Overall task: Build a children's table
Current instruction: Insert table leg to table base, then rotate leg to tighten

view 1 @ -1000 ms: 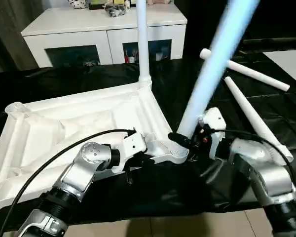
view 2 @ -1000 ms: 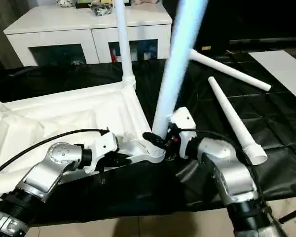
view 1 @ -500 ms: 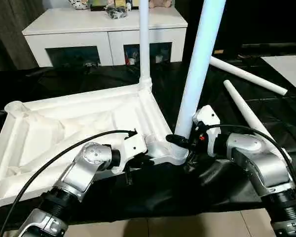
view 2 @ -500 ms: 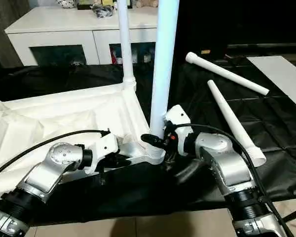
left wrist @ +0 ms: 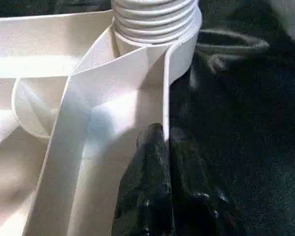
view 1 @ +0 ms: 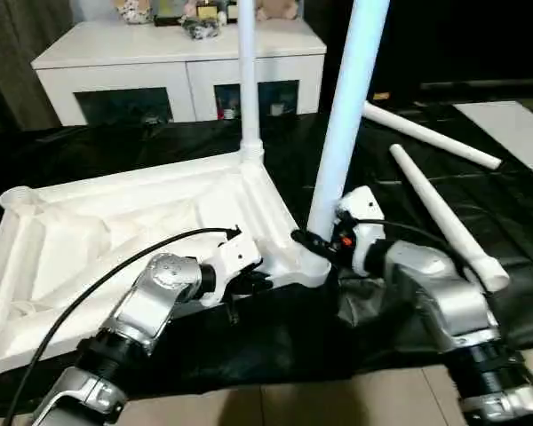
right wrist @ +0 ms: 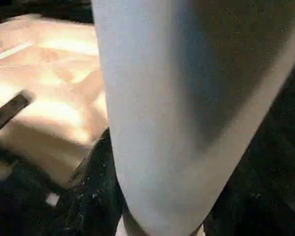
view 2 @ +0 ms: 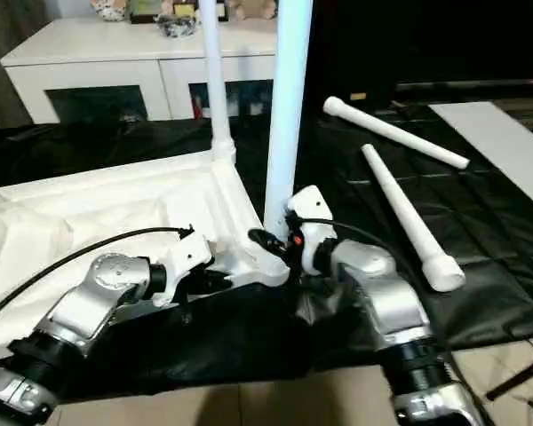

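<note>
The children's table top point(view 1: 115, 222) lies upside down on a black cloth, ribbed underside up. One white leg point(view 1: 247, 71) stands upright in its far corner socket. A second leg point(view 1: 342, 133) stands almost upright in the near right corner socket point(view 1: 313, 269). My right gripper point(view 1: 313, 241) is shut on that leg just above the socket; the leg point(right wrist: 152, 108) sits between the fingers. My left gripper point(view 1: 253, 282) is shut on the top's near rim beside that corner, its fingers point(left wrist: 155, 167) clamped on the thin edge below the ribbed socket point(left wrist: 155, 19). Two loose legs point(view 1: 431, 135) point(view 1: 440, 217) lie to the right.
A white cabinet with glass doors point(view 1: 178, 53) stands behind the cloth. A flat white panel point(view 1: 515, 120) lies at the far right. A black cable point(view 1: 115, 266) arcs over the table top from my left arm. Tiled floor point(view 1: 275, 404) begins at the cloth's near edge.
The leg in my right gripper has swung from a strong lean to the right to almost upright in the near corner socket. The left gripper has kept its hold on the rim.
</note>
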